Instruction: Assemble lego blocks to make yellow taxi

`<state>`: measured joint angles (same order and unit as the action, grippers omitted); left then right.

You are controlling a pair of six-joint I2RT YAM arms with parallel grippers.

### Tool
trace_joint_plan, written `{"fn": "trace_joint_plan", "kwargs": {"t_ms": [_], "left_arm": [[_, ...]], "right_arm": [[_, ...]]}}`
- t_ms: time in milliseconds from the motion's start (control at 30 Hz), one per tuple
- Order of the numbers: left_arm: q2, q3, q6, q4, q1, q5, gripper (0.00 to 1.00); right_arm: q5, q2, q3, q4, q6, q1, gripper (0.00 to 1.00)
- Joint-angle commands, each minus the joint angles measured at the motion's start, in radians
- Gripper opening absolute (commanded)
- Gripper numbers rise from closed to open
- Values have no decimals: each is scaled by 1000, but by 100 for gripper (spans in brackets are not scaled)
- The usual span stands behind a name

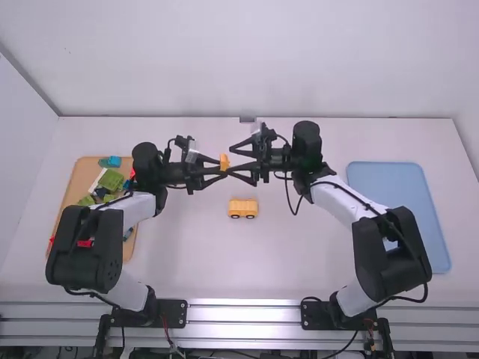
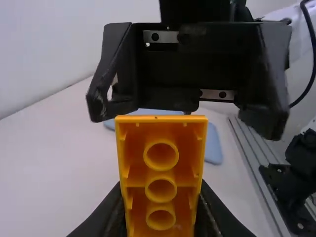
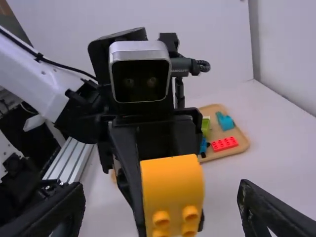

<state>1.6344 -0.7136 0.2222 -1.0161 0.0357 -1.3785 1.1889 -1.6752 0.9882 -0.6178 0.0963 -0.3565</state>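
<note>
My left gripper (image 1: 222, 169) is above the middle of the table, shut on a yellow-orange block (image 1: 224, 162). In the left wrist view the block (image 2: 161, 173) stands between the fingertips of the left gripper (image 2: 160, 217), its hollow underside showing. Facing it from the right, my right gripper (image 1: 233, 160) is open around the block without visible contact. In the right wrist view the block (image 3: 173, 190), studs low, lies between the wide-apart fingers of the right gripper (image 3: 162, 210). A yellow-orange car base (image 1: 242, 209) with black wheels rests on the table nearer the arm bases.
A wooden tray (image 1: 77, 177) with green, red and blue blocks lies at the left, partly under the left arm. On the right side is a blue tray (image 1: 397, 196), with the right arm over its near left part. A white wall stands behind the table.
</note>
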Motion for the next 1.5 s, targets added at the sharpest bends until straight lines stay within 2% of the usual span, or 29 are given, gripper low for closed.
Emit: {"fn": "trace_joint_plan", "kwargs": {"t_ms": [0,100,200,233,300,367,500,733,1067,1300,1467], "left_arm": [[3,-15,50,-34,6,-47,6],[3,-15,129,-104,32,-51,5],[3,-15,121,-102,48,-43,5],[3,-15,122,-99,50,-35,5],[3,-15,122,-100,49,-29,5],[3,-15,122,-99,45,-20,5],[3,-15,124,-99,45,-16,5],[3,-15,117,-101,42,-16,4],[3,-15,101,-101,49,6,5],[3,-15,101,-104,49,6,6],[3,-15,103,-104,49,7,13]], "right_arm": [[-10,13,26,5,-19,-1,77],[-8,13,26,4,-26,-16,72],[-8,13,26,4,-34,-24,68],[-7,13,26,5,-42,-24,62],[-7,13,26,5,-40,-24,59],[4,13,26,5,-41,-23,51],[36,13,26,4,-45,-22,49],[62,13,26,-4,-56,-6,50],[93,13,26,-4,-59,3,39],[93,13,26,-3,-60,3,39],[98,13,26,-4,-71,-10,28]]}}
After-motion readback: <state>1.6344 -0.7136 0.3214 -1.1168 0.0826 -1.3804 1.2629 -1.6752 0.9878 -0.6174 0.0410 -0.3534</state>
